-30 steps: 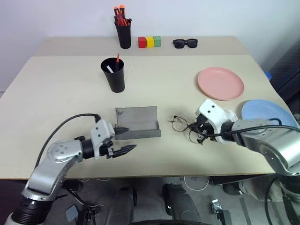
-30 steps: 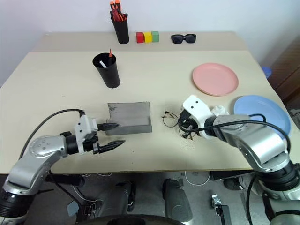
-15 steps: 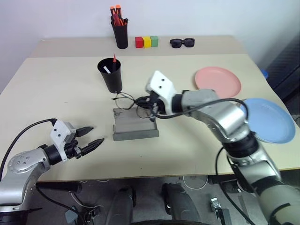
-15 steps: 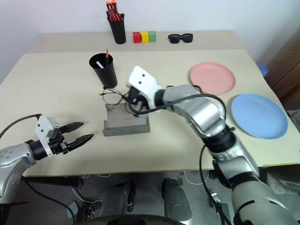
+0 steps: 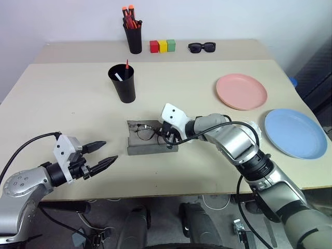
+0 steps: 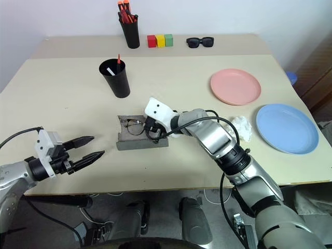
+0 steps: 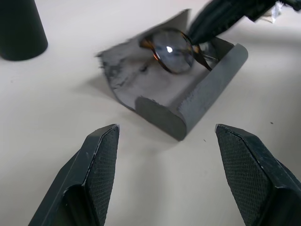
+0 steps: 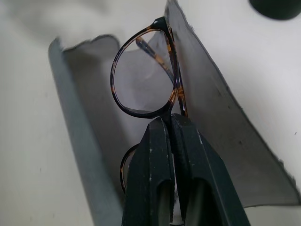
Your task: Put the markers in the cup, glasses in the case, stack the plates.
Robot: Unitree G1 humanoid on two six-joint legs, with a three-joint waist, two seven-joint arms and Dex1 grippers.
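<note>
Three jobs make up this task, and as things lie one looks finished, one is in hand and one is untouched. The markers (image 5: 123,72), one red-tipped and one white-bodied, already stand in the cup (image 5: 122,83), which sits on the table (image 5: 62,109) toward its far edge, left of the middle. The glasses (image 8: 146,77) are pinched at the bridge by the right gripper (image 8: 170,123), its two black fingers pressed together on the thin frame; the frame hangs inside the open trough of the case (image 5: 151,138), one lens leaning toward the raised lid, and I cannot tell whether the frame already rests on the grey lining or hangs just clear of it. The case lies near the middle of the table, a little toward the near edge. The left gripper (image 7: 167,157) hovers off the case's left end toward the near left corner, fingers spread wide apart and holding nothing. What seems left of this step is to let the glasses settle in the trough, release them and draw the fingers out without hooking the wire, and perhaps to shut the lid. The plates are not yet stacked: the pink plate (image 5: 241,91) lies by the far right part of the table and the blue plate (image 5: 295,133) lies apart from it at the right edge, nearer the front. So I judge the task roughly halfway through.
</note>
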